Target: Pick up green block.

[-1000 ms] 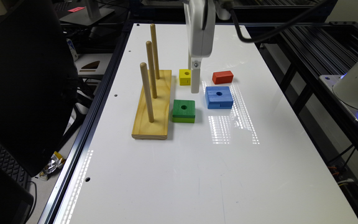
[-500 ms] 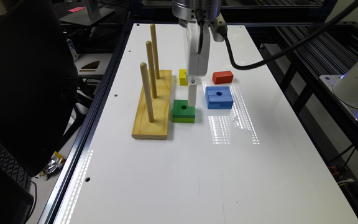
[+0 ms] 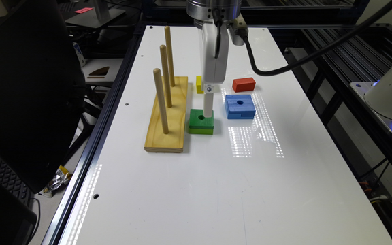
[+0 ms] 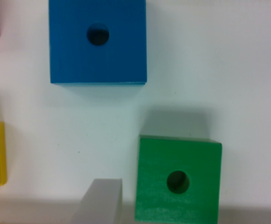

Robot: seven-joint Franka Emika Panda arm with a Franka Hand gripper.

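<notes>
The green block [image 3: 201, 121] lies flat on the white table [image 3: 216, 190], just to the exterior view's right of the wooden peg base [image 3: 167, 115] with its 3 upright pegs. In that view the gripper [image 3: 209, 110] hangs straight down over the block, its white tip reaching the block's far right part beside the round centre hole; whether it touches the wood cannot be told there.

The wrist view gives the missing detail: 2 grey fingers [image 4: 102, 201] stand spread wide apart, one on each side of the green block [image 4: 178, 179], with a narrow strip of table between the nearer finger and the block's edge. The jaws are released and grasp nothing.

The blue block [image 3: 239, 106] sits near the green one, to the exterior view's right and slightly farther. A red block [image 3: 243, 84] lies beyond it, and a yellow block [image 3: 199, 84] is partly hidden behind the gripper's white body.
</notes>
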